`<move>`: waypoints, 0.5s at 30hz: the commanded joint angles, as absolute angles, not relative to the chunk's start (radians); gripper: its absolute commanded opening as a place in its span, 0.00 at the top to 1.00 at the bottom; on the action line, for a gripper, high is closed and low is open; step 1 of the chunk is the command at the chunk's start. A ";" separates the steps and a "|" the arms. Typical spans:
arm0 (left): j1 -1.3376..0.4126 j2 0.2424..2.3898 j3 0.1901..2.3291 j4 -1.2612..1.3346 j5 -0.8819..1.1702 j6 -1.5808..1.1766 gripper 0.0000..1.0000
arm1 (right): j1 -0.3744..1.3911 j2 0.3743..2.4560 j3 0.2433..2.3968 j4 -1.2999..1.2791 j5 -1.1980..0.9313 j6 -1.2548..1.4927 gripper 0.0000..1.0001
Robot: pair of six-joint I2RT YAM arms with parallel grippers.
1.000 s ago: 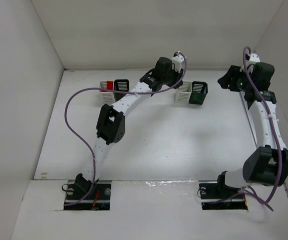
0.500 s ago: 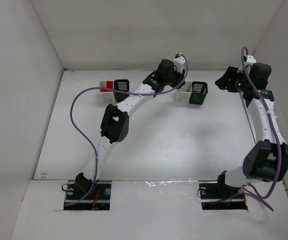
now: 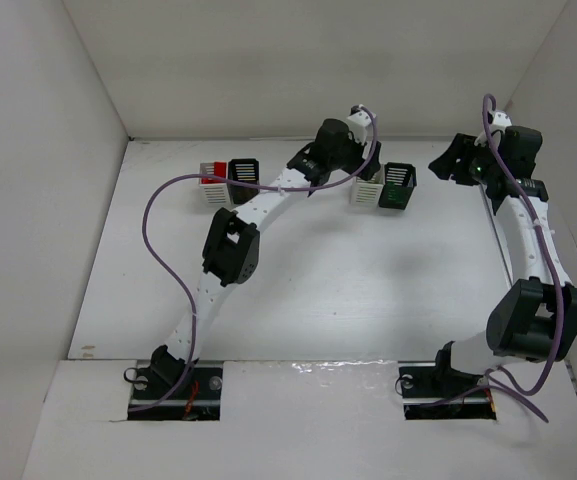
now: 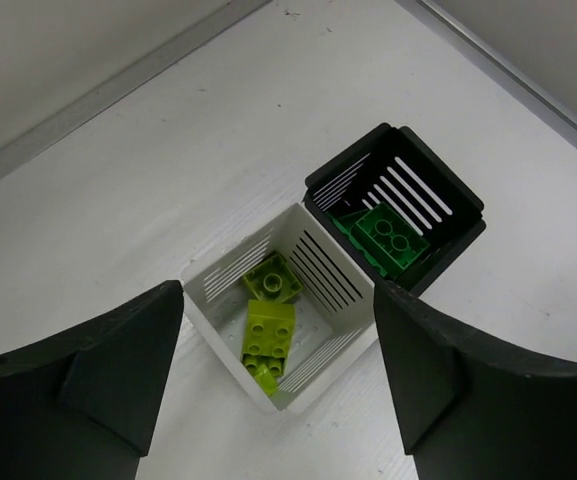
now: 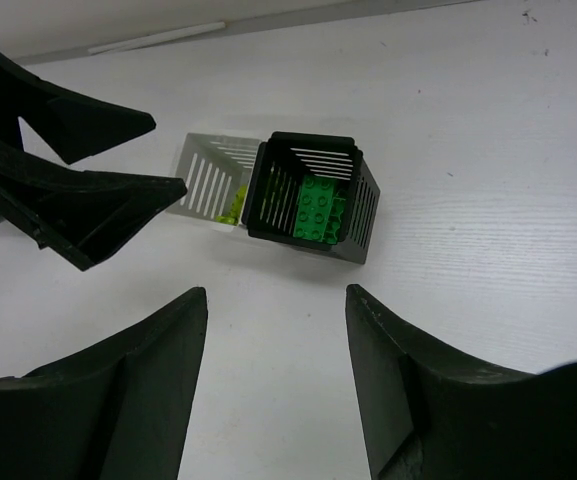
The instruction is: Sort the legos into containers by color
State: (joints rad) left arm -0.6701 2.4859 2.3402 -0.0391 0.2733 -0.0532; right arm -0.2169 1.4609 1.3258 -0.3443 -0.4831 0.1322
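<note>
My left gripper (image 4: 278, 300) hangs open directly over a white container (image 4: 330, 272) holding three yellow-green legos (image 4: 271, 328); nothing is between its fingers. Beside that one stands a black container (image 4: 408, 185) with green legos (image 4: 393, 232) inside. From above, this pair, white (image 3: 368, 188) and black (image 3: 398, 186), sits at the back middle, with the left gripper (image 3: 365, 165) above the white one. My right gripper (image 5: 276, 295) is open and empty, above bare table in front of the black container (image 5: 364, 218), to its right from above (image 3: 448, 160).
A second pair stands at the back left: a white container (image 3: 209, 180) showing red inside and a black one (image 3: 244, 170). White walls close in the table on three sides. The left gripper's black fingers (image 5: 68, 200) show beside the white container (image 5: 206, 180) in the right wrist view.
The left gripper has settled over the white container and its jaws have gone from shut to open. The right gripper has drifted slightly left toward the black container.
</note>
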 commanded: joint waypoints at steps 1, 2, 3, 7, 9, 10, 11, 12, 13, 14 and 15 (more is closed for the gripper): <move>-0.664 2.454 2.398 0.034 0.235 -0.060 0.24 | -0.222 1.454 1.344 -0.318 -0.503 0.140 0.37; -0.655 2.442 2.398 0.034 0.226 -0.060 0.23 | -0.222 1.454 1.344 -0.318 -0.514 0.140 0.37; -0.655 2.410 2.398 0.043 0.216 -0.060 0.21 | -0.222 1.454 1.354 -0.318 -0.514 0.140 0.37; -0.624 2.312 2.398 -0.023 0.172 -0.013 0.01 | -0.160 1.454 1.379 -0.340 -0.505 0.103 0.32; -0.606 2.260 2.352 -0.078 0.172 0.000 0.01 | -0.063 1.445 1.390 -0.341 -0.428 0.051 0.29; -0.579 2.196 2.318 -0.125 0.172 0.011 0.01 | -0.028 1.436 1.390 -0.354 -0.404 0.031 0.24; -0.563 2.163 2.281 -0.152 0.187 0.020 0.01 | 0.007 1.436 1.390 -0.365 -0.381 0.012 0.20; -0.545 2.126 2.198 -0.178 0.205 0.020 0.01 | 0.071 1.427 1.390 -0.365 -0.339 -0.003 0.16; -0.508 2.044 2.144 -0.196 0.216 0.020 0.01 | 0.095 1.414 1.390 -0.365 -0.327 -0.012 0.07; -0.488 1.998 2.085 -0.208 0.239 0.032 0.01 | 0.113 1.414 1.375 -0.365 -0.327 -0.026 0.03; -0.470 1.953 2.024 -0.209 0.239 0.044 0.01 | 0.141 1.405 1.365 -0.365 -0.327 -0.026 0.00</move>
State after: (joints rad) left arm -0.5419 2.1723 2.1117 -0.1741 0.2184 0.0067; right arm 0.0875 1.4590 1.3418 -0.3645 -0.3817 0.0322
